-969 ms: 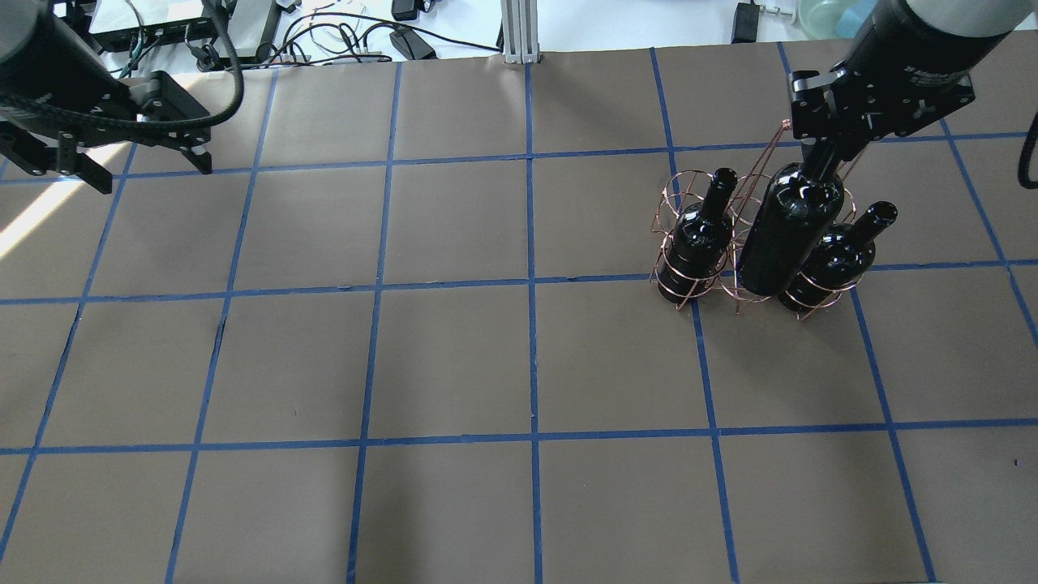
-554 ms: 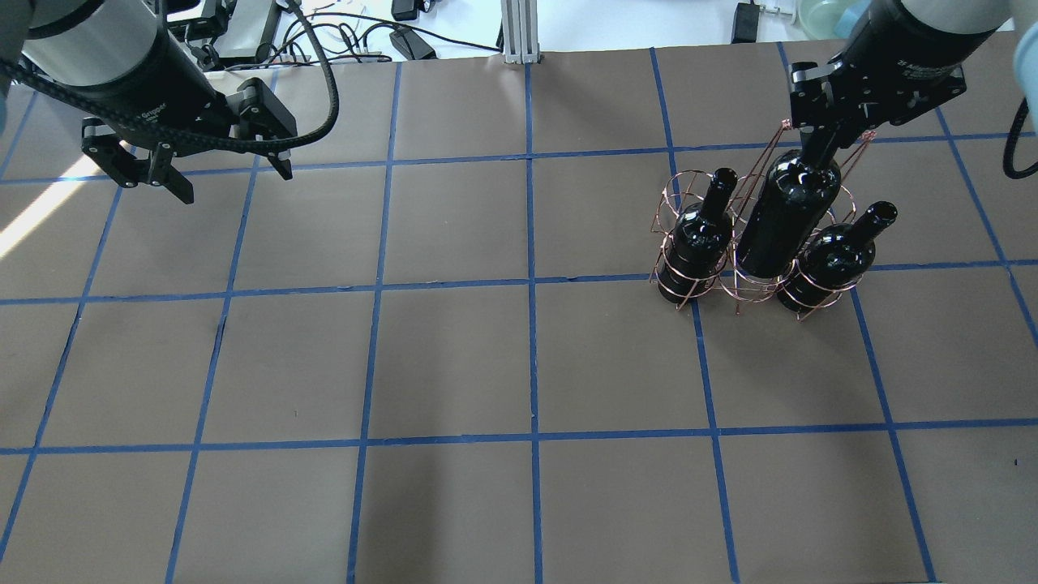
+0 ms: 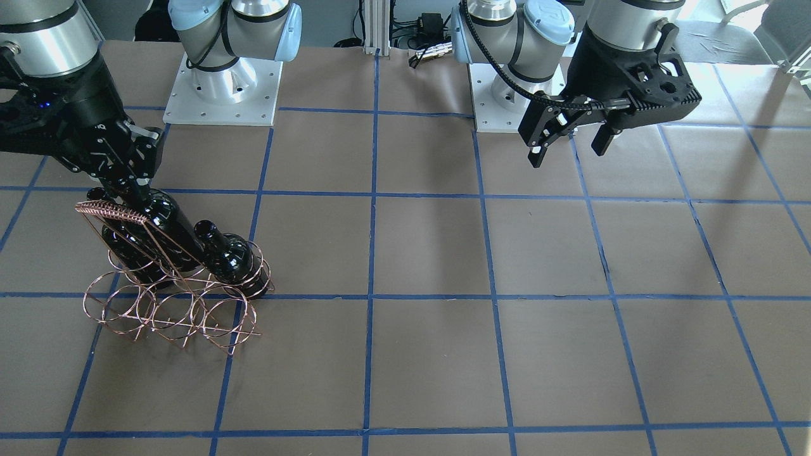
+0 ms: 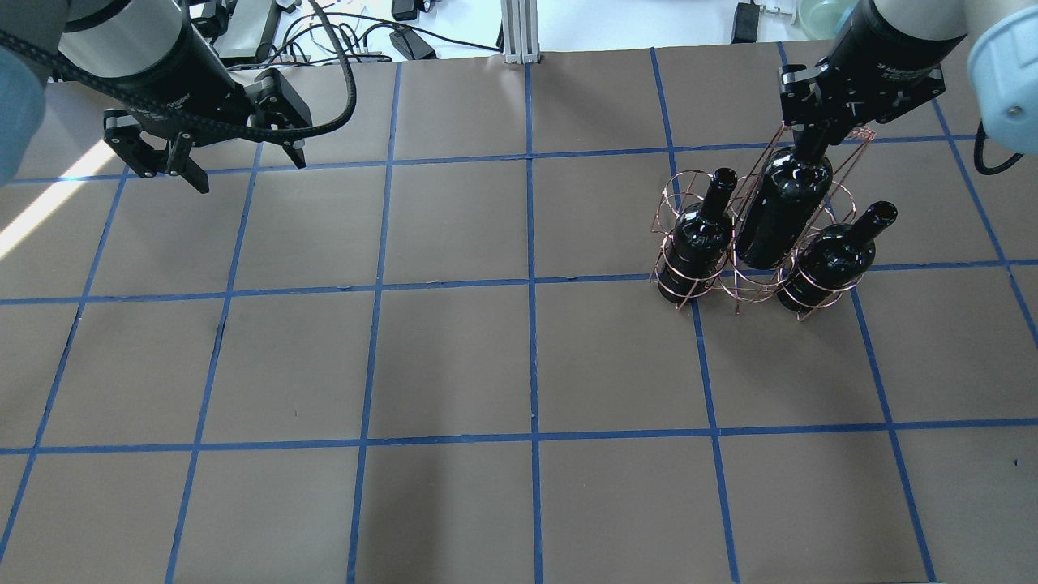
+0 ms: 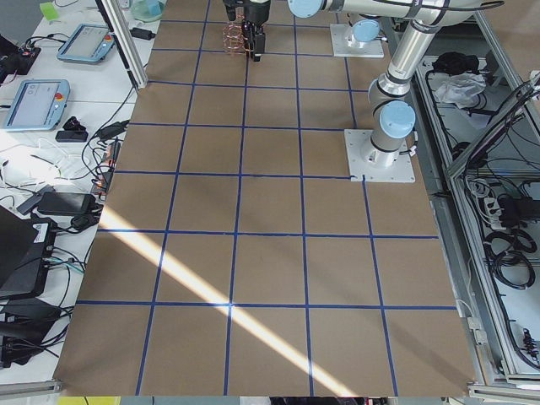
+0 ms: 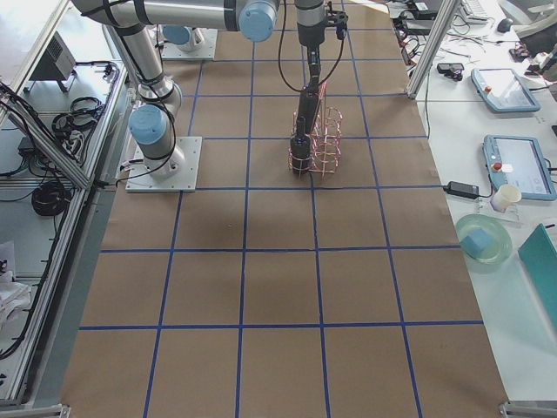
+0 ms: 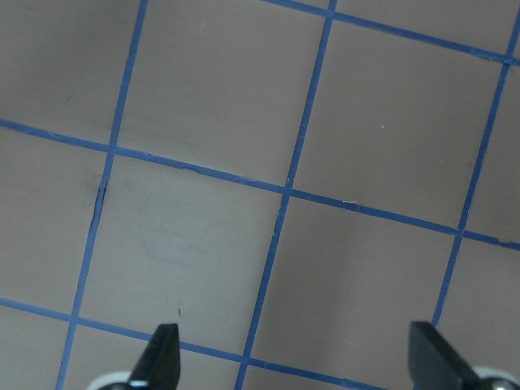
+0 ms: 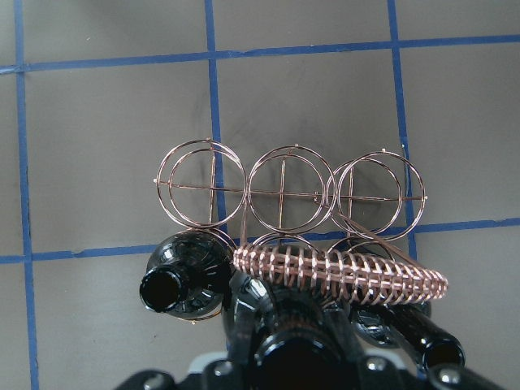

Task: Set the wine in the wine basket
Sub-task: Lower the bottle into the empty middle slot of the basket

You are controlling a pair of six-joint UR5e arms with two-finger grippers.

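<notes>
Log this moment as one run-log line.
right pincer: shut on wine neck | wine: upright, base at middle ring of wine basket | left pincer: open, empty, away from basket

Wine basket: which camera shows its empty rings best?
The right wrist-mounted view: it looks straight down on the wine basket, three empty rings in a row. Front-facing shows them slanted; overhead, bottles hide much; side views show it tiny; left wrist, nothing.

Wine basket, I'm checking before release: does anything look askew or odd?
Only the middle wine bottle: held by its neck in the right gripper, it sits higher than the two seated bottles, partly down in the wine basket. Nothing spilled.
</notes>
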